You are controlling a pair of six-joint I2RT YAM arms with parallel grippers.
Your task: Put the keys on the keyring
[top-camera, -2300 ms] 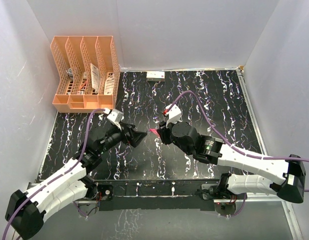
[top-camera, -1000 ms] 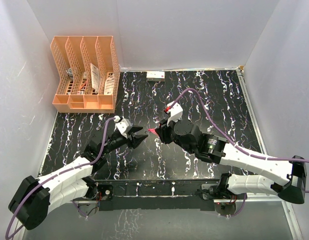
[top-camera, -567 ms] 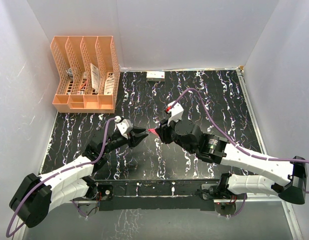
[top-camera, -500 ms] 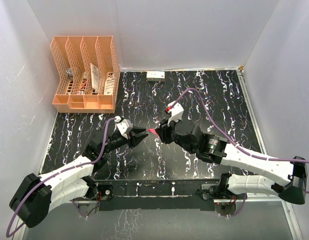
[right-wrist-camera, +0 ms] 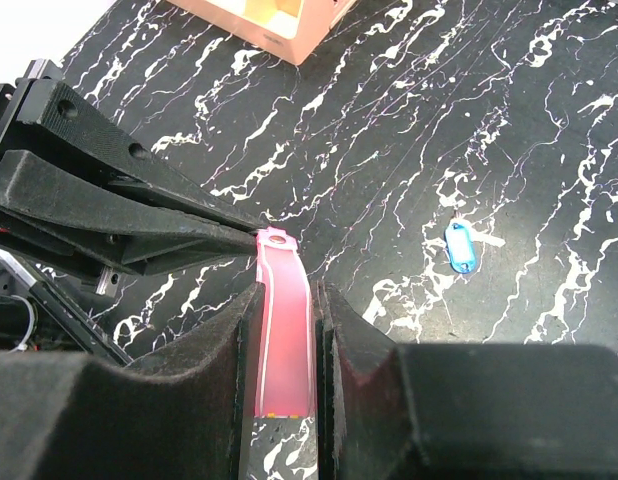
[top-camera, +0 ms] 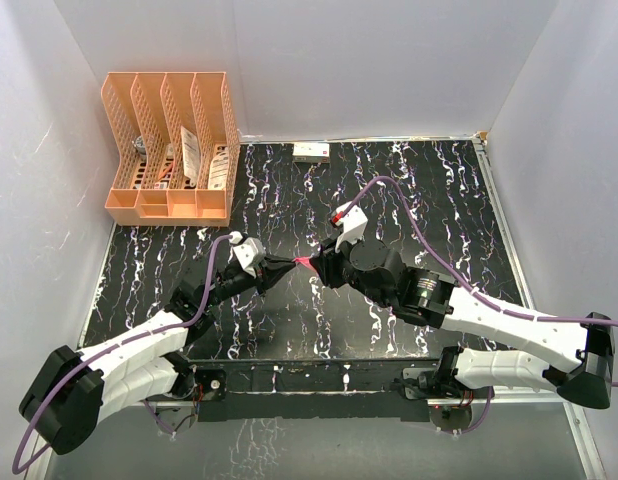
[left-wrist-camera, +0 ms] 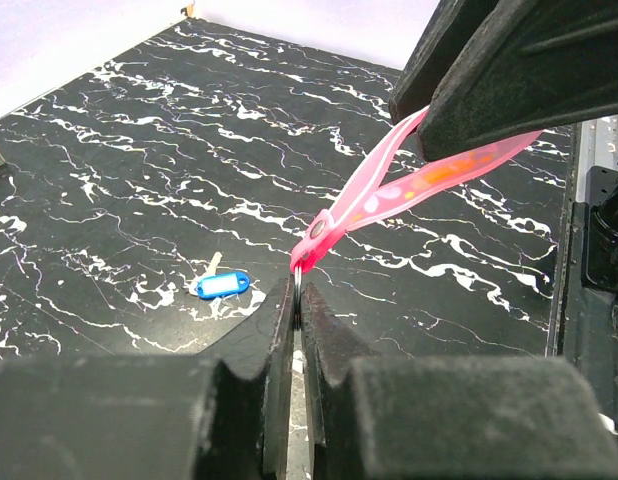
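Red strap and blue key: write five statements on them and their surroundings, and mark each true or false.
1. The right gripper clamps the red strap. True.
2. The blue key hangs on the metal ring. False: it lies on the table, apart from the ring.
3. The left gripper pinches the metal ring at the strap's end. True.
4. The strap lies flat on the table. False: it is held in the air between both grippers.
5. The orange rack stands in the far right corner. False: far left.
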